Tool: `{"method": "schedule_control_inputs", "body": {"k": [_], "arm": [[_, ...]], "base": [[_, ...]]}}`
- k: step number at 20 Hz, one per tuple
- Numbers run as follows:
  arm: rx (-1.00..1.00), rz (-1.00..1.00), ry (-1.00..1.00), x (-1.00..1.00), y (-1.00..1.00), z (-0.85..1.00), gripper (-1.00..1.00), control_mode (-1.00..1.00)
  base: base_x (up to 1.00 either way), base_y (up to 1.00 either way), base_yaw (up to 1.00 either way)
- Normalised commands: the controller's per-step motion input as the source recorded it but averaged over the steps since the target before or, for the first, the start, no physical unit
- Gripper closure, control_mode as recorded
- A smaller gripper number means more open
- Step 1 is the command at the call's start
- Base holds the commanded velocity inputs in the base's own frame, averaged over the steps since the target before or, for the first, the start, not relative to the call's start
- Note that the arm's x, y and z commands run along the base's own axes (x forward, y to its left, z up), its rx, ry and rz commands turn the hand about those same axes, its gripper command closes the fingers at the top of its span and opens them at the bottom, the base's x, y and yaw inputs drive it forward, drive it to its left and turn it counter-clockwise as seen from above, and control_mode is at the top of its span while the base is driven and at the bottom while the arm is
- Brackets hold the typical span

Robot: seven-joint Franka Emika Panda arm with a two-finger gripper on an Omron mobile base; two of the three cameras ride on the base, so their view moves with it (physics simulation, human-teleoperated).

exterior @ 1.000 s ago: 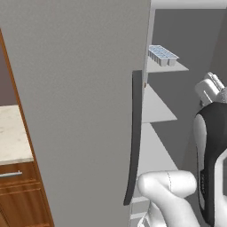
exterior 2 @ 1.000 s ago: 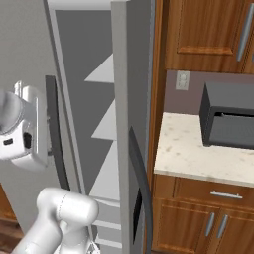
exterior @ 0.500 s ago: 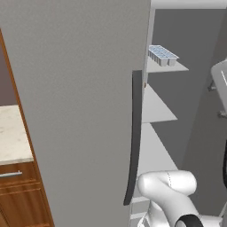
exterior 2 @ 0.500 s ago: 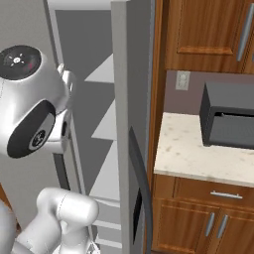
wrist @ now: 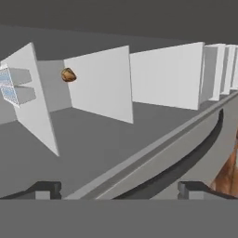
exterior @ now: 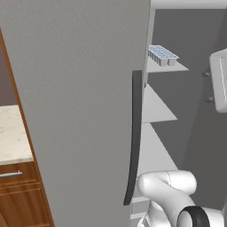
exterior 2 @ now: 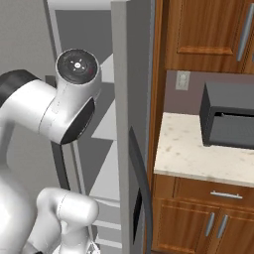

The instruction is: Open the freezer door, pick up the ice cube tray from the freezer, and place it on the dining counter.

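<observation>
The freezer door (exterior: pixel 80 111) stands swung open, its dark curved handle (exterior: pixel 135 137) turned away to the right. Inside the freezer (exterior: pixel 177 133), the pale blue ice cube tray (exterior: pixel 162 55) rests on the top shelf, near its front edge. In the rolled hand view the tray (wrist: pixel 8 86) shows at the far left edge, flat against a shelf. My gripper (wrist: pixel 120 190) is open with nothing between its fingertips (wrist: pixel 46 189), and it looks into the freezer from some distance short of the tray. The dining counter is out of view.
Several light grey shelves (exterior 2: pixel 111 124) fill the freezer, and a small brown object (wrist: pixel 68 75) sits deep inside. A second grey door (exterior 2: pixel 131 99) with a dark handle (exterior 2: pixel 141 183) stands on the left. Beyond the open freezer door a speckled countertop (exterior 2: pixel 188 154) carries a dark box (exterior 2: pixel 228 121).
The arm has swung: its big joint rose in front of the freezer in the right base view and left most of the left base view. Door and tray have not moved.
</observation>
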Motion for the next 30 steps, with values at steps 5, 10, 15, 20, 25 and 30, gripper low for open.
{"method": "schedule_control_inputs", "body": {"k": [5, 10, 15, 20, 25, 30], "arm": [[0.02, 0.0, -0.04, 0.69, 0.0, 0.08, -1.0, -1.0], [0.0, 0.0, 0.02, 0.58, 0.0, 0.31, -1.0, -1.0], [0.0, 0.0, -0.02, 0.4, -0.07, 0.08, -1.0, -1.0], [0.0, 0.0, 0.0, 0.55, -0.18, 0.0, -1.0, -1.0], [0.0, 0.0, -0.04, 0.5, -0.16, 0.0, -1.0, -1.0], [0.0, 0.0, -0.04, 0.63, -0.08, 0.0, -1.0, -1.0]], "base": [[0.0, 0.0, 0.0], [0.0, 0.0, 0.0], [0.0, 0.0, 0.0], [0.0, 0.0, 0.0], [0.0, 0.0, 0.0], [0.0, 0.0, 0.0]]}}
